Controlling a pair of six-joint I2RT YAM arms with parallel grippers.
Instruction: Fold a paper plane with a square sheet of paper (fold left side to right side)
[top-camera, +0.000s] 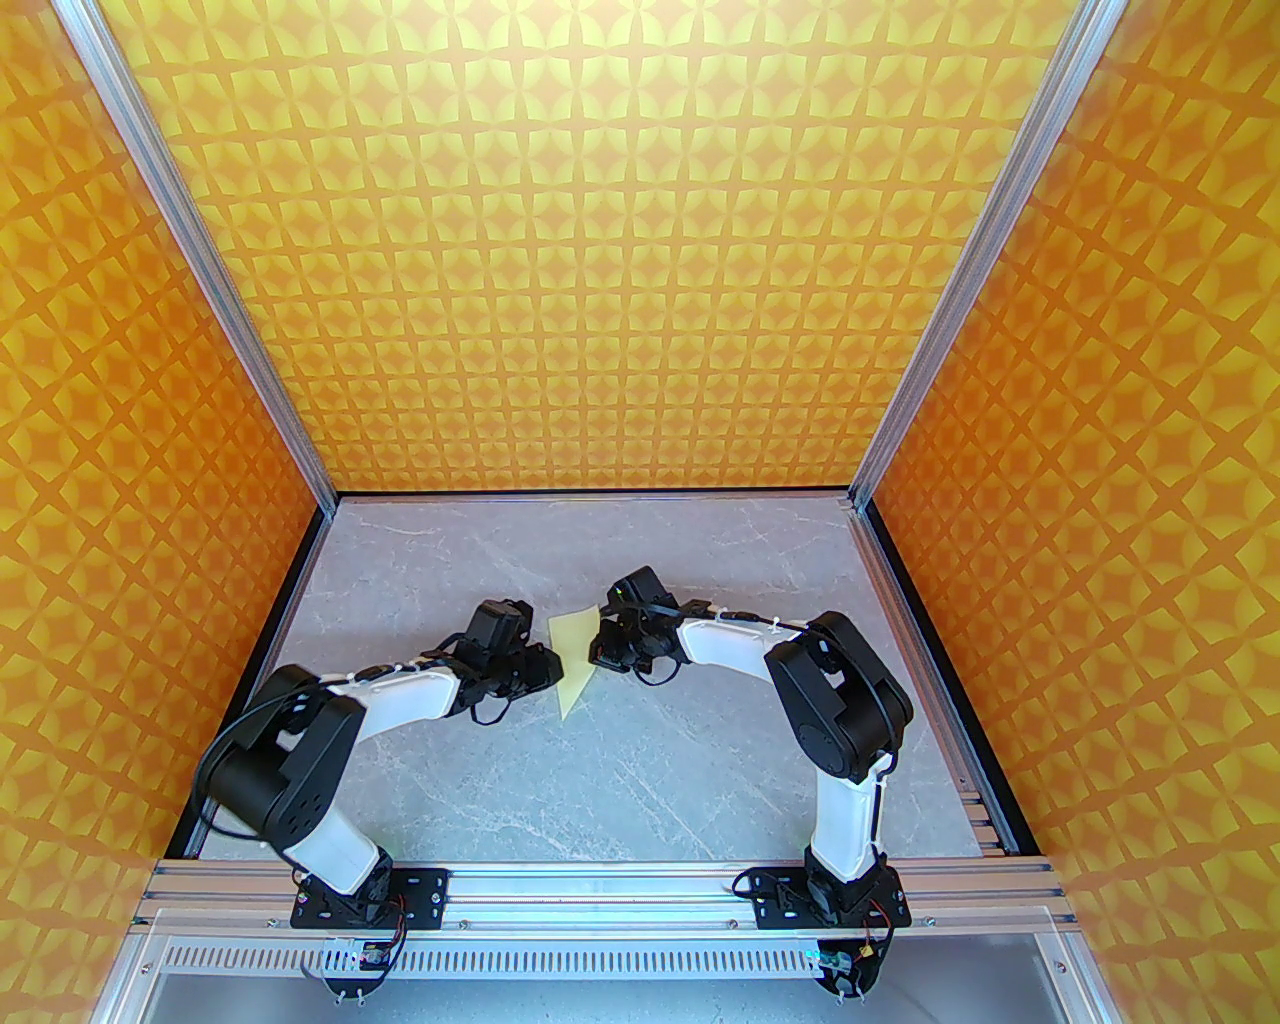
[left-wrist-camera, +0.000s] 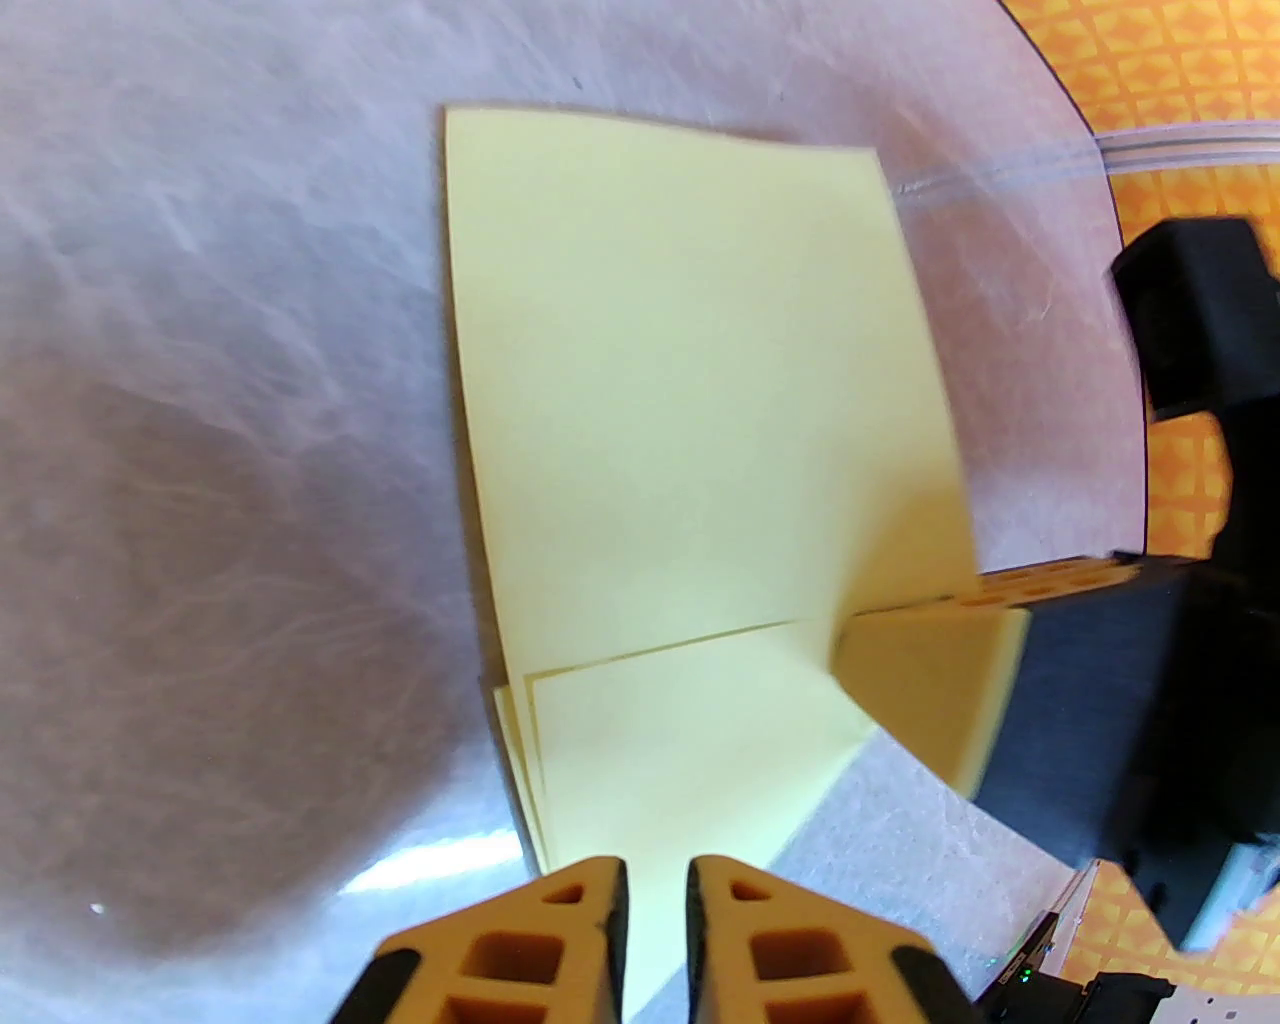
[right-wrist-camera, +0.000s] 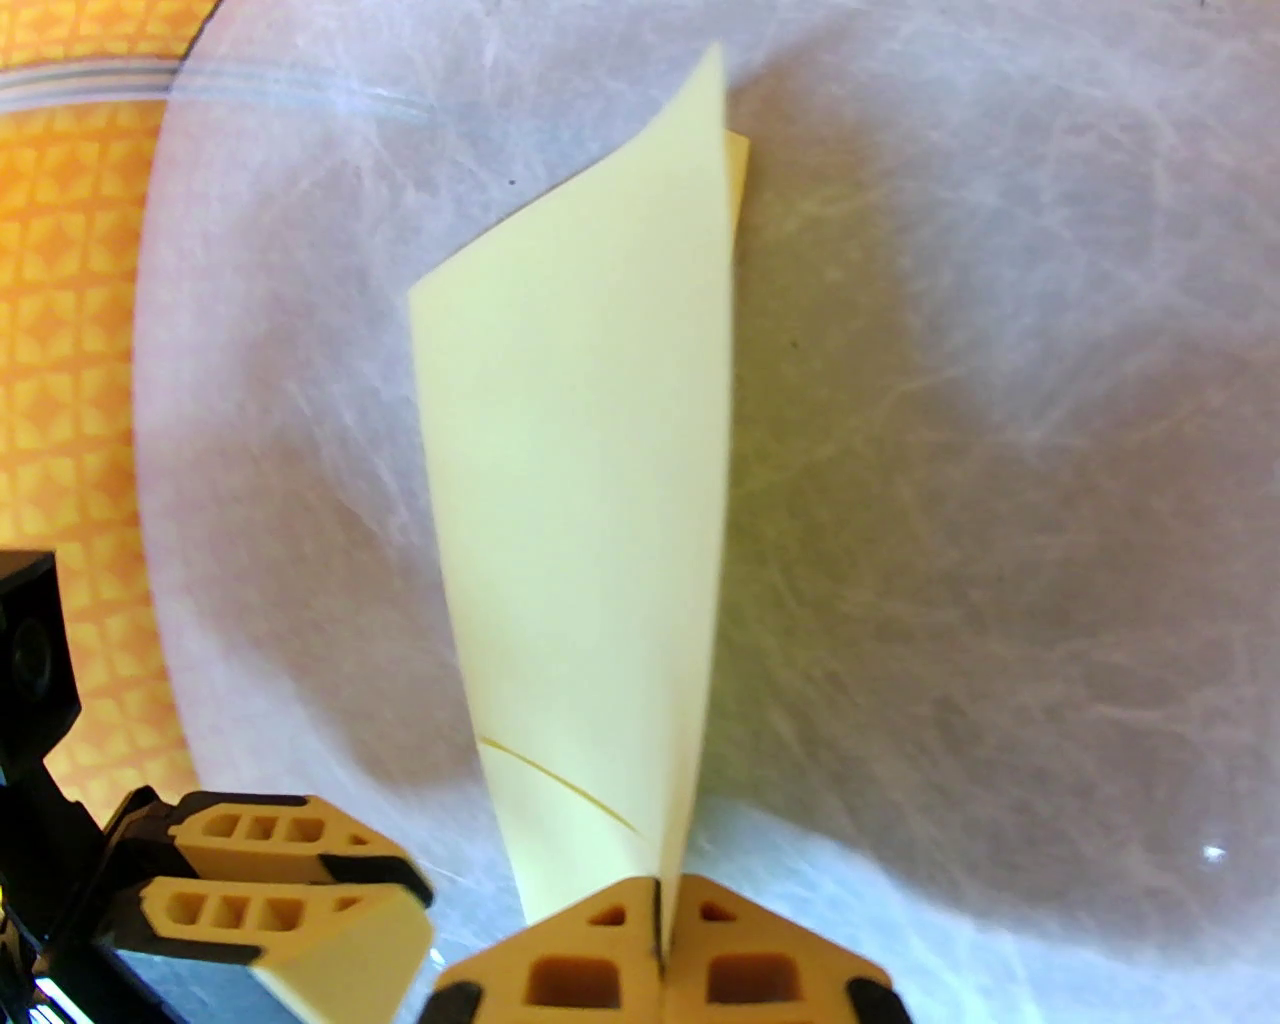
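Observation:
The pale yellow paper (top-camera: 572, 652) is partly folded, lying mid-table between both grippers with one part raised. In the right wrist view the paper (right-wrist-camera: 590, 500) stands as a tall narrow fold, and my right gripper (right-wrist-camera: 657, 935) is shut on its lower edge. In the left wrist view the paper (left-wrist-camera: 680, 400) shows stacked layer edges, and one corner runs into the narrow gap of my left gripper (left-wrist-camera: 657, 900), whose fingers stand slightly apart. From above, the left gripper (top-camera: 549, 668) touches the paper's left edge and the right gripper (top-camera: 600, 650) its right. A right finger (left-wrist-camera: 1010, 590) meets the sheet's right side.
The grey marble-patterned table (top-camera: 640, 790) is walled by orange patterned panels (top-camera: 640, 250) at the back and both sides. An aluminium rail (top-camera: 600, 885) carries the arm bases at the near edge. The left gripper's fingers (right-wrist-camera: 240, 830) sit at the lower left of the right wrist view.

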